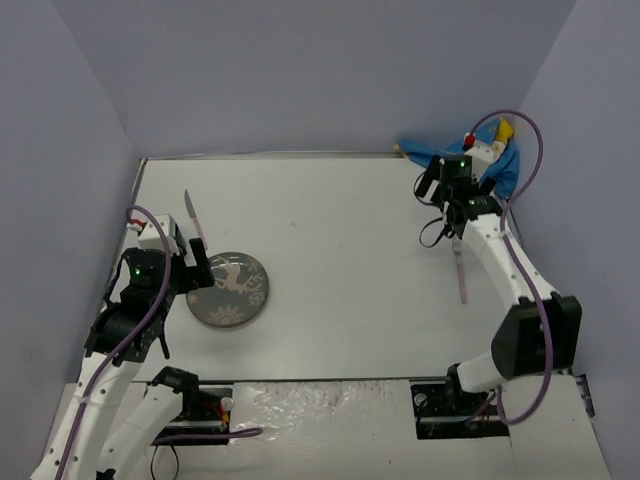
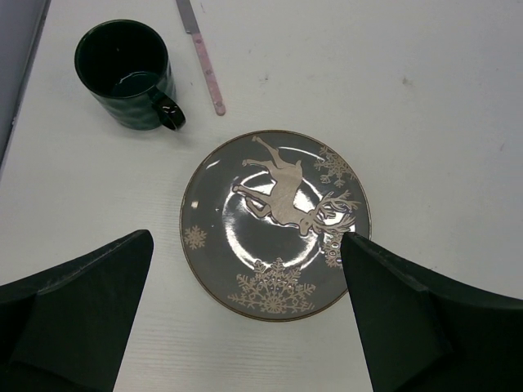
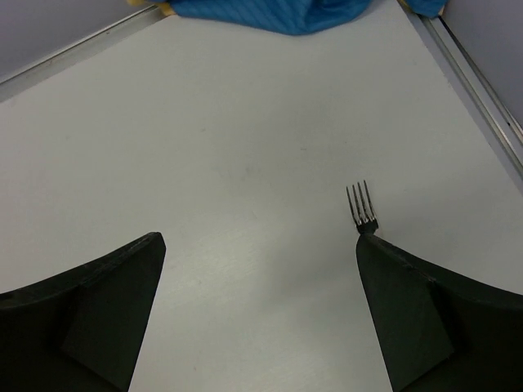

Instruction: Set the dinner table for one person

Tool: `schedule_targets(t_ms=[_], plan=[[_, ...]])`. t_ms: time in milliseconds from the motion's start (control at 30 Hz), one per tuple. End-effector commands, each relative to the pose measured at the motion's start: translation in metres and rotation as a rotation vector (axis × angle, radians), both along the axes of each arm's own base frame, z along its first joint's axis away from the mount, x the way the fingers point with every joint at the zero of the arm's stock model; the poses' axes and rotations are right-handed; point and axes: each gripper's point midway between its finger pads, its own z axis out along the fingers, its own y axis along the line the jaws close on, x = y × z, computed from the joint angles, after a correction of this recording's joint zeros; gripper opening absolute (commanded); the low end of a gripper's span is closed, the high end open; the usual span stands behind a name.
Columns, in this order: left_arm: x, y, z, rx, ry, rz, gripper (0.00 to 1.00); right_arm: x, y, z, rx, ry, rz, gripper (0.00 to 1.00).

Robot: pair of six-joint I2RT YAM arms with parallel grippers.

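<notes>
The white dinner table (image 1: 340, 230) carries a dark plate (image 2: 276, 224) with a gold reindeer and snowflakes, at the left (image 1: 228, 288). My left gripper (image 2: 245, 241) hovers open over the plate's near rim, empty. A dark green mug (image 2: 127, 73) stands beyond the plate, beside a pink-handled knife (image 2: 204, 61), which also shows from above (image 1: 194, 215). A pink-handled fork (image 1: 460, 270) lies at the right; its tines (image 3: 362, 206) peek out by my right finger. My right gripper (image 3: 257, 241) is open above bare table, holding nothing.
A crumpled blue cloth (image 1: 490, 160) lies in the back right corner, its edge visible ahead of the right gripper (image 3: 270, 12). A metal edge rail (image 3: 474, 73) runs along the table's right side. Grey walls enclose the table on three sides.
</notes>
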Motion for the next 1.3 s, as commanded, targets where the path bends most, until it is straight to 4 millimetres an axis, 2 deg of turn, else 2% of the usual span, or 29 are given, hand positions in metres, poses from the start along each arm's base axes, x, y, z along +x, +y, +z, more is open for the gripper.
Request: schedule_targets(t_ms=[0,33,67,100,167,233,333,367,433,500,600,767,800,1033,1100,1200,1267], plan=[[0.014,-0.012,0.025,-0.090,-0.083,-0.004,0.97,0.062,-0.047,0.004,0.067,-0.090,-0.199,1.00],[0.014,-0.013,0.025,-0.097,-0.083,-0.005,0.97,0.065,-0.048,-0.013,0.059,-0.052,-0.199,1.00],[0.014,-0.016,0.023,-0.108,-0.081,-0.013,0.97,0.085,-0.059,-0.011,0.061,-0.070,-0.223,1.00],[0.014,-0.017,0.022,-0.117,-0.080,-0.017,0.97,0.094,-0.075,-0.014,0.062,-0.070,-0.255,1.00],[0.014,-0.019,0.019,-0.134,-0.073,-0.018,0.97,0.115,-0.094,-0.027,0.063,-0.064,-0.279,1.00],[0.014,-0.021,0.016,-0.141,-0.066,-0.021,0.97,0.131,-0.105,-0.045,0.064,-0.048,-0.279,1.00],[0.015,-0.022,0.012,-0.143,-0.054,-0.021,0.97,0.157,-0.128,-0.062,0.066,-0.062,-0.290,1.00],[0.015,-0.023,0.010,-0.144,-0.045,-0.023,0.97,0.168,-0.133,-0.056,0.065,-0.091,-0.285,1.00],[0.016,-0.024,0.007,-0.148,-0.035,-0.024,0.97,0.183,-0.141,-0.060,0.057,-0.108,-0.273,1.00],[0.017,-0.025,0.004,-0.155,-0.025,-0.021,0.97,0.196,-0.150,-0.080,0.040,-0.094,-0.271,1.00],[0.018,-0.025,0.001,-0.155,-0.016,-0.018,0.97,0.213,-0.157,-0.091,0.005,-0.098,-0.246,1.00],[0.018,-0.026,-0.001,-0.158,0.001,-0.018,0.97,0.244,-0.157,-0.108,-0.013,-0.136,-0.165,1.00],[0.018,-0.026,-0.001,-0.159,0.005,-0.017,0.97,0.247,-0.156,-0.115,-0.013,-0.130,-0.157,1.00],[0.014,-0.027,-0.010,-0.166,0.050,-0.010,0.97,0.266,-0.161,-0.132,-0.015,-0.165,-0.141,1.00],[0.013,-0.027,-0.011,-0.169,0.056,-0.006,0.97,0.269,-0.161,-0.143,-0.009,-0.157,-0.133,0.99],[0.011,-0.027,-0.013,-0.172,0.065,-0.003,0.97,0.274,-0.161,-0.146,-0.009,-0.165,-0.127,0.85],[0.010,-0.026,-0.013,-0.171,0.069,-0.002,0.97,0.277,-0.160,-0.150,-0.010,-0.164,-0.117,0.64]])
